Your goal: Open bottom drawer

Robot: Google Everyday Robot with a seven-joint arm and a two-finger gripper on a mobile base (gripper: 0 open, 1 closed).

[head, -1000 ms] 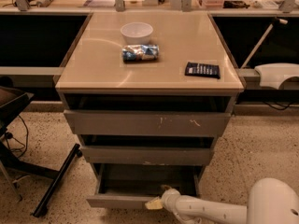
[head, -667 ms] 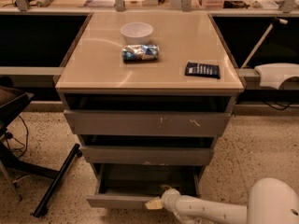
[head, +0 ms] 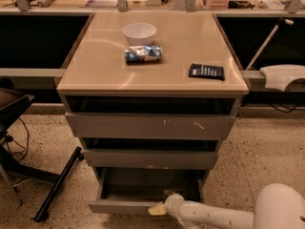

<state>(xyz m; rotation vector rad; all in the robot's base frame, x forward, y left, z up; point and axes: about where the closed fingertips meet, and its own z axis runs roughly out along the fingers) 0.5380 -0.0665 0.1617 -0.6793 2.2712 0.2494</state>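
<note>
A speckled floor [head: 267,151] runs under a low bench [head: 109,78] with a smooth tan top, and a longer cluttered counter [head: 71,1] crosses behind it. The bench front carries 3 grey drawers, stacked. The top drawer [head: 119,126] is the widest and has pale scratch marks on its panel. The middle drawer [head: 119,159] sits just below it and is narrower. The bottom drawer [head: 119,207] is lowest, close to the floor. It stands out further than the other 2, so its shallow dark tray is open to view from above. A white robot arm [head: 224,216] reaches in from the lower right corner. A black stand leg [head: 57,187] slants across the floor on the left. On the bench top, a white bowl [head: 139,33] sits towards the back, a blue and silver snack bag [head: 143,54] lies just in front of it, and a flat black packet [head: 206,71] lies well apart near the right edge. The gripper [head: 159,208], pale yellow at the tip, is a little right of the middle of the bottom drawer's front panel, touching its top edge; whether it is closed on the panel cannot be told.
</note>
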